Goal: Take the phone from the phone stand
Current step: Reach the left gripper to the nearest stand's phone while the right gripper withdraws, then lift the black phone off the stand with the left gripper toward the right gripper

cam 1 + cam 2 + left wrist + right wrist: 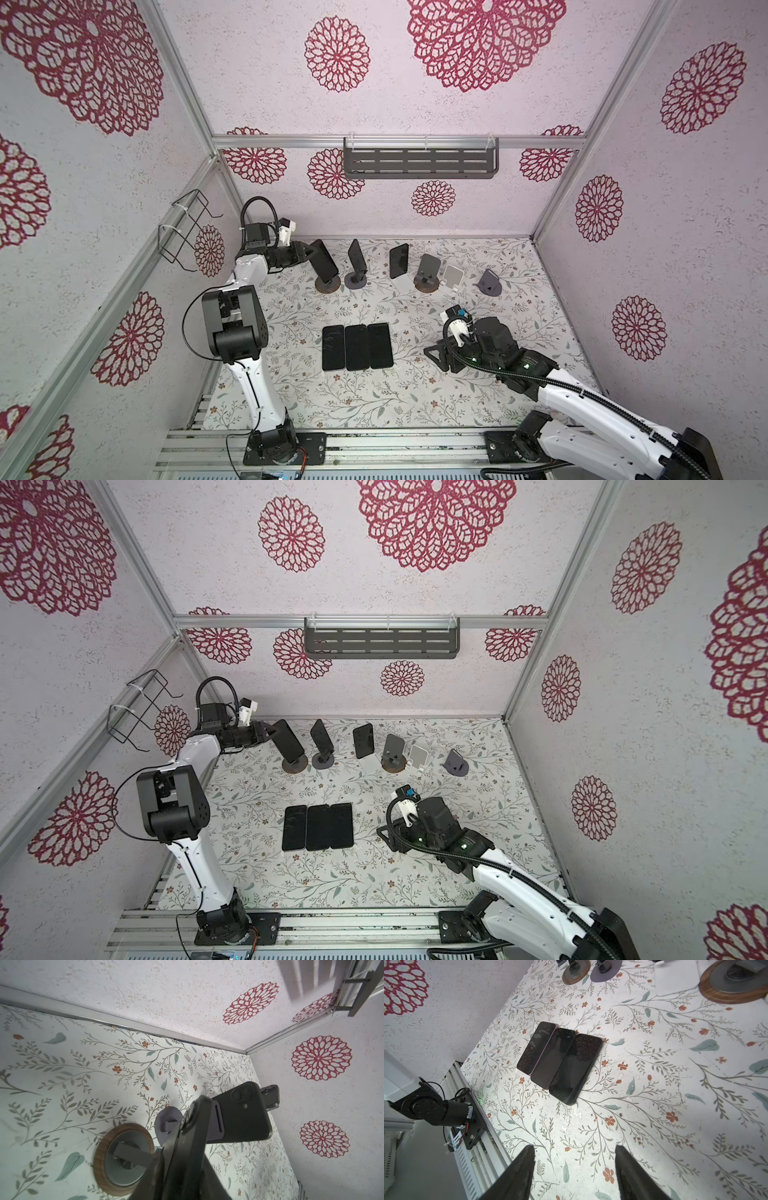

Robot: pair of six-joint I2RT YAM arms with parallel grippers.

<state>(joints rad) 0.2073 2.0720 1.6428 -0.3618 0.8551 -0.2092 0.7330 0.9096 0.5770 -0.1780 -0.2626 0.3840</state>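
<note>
Glossy phone [323, 262], wooden stand rim [99, 1159], rough walls [145, 991]

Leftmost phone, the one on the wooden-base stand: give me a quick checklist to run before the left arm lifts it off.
1. Left gripper at the top edge of the leftmost phone: ok.
2. Jaws clamped on that phone: cannot tell; the left wrist view shows it edge-on, without clear finger contact.
3. Phone seated, leaning, in the wooden-base stand: ok.
4. Gap to the neighbouring phone on the grey stand: ok in both top views.
5. Right gripper open, empty, away from the stands: ok.
</note>
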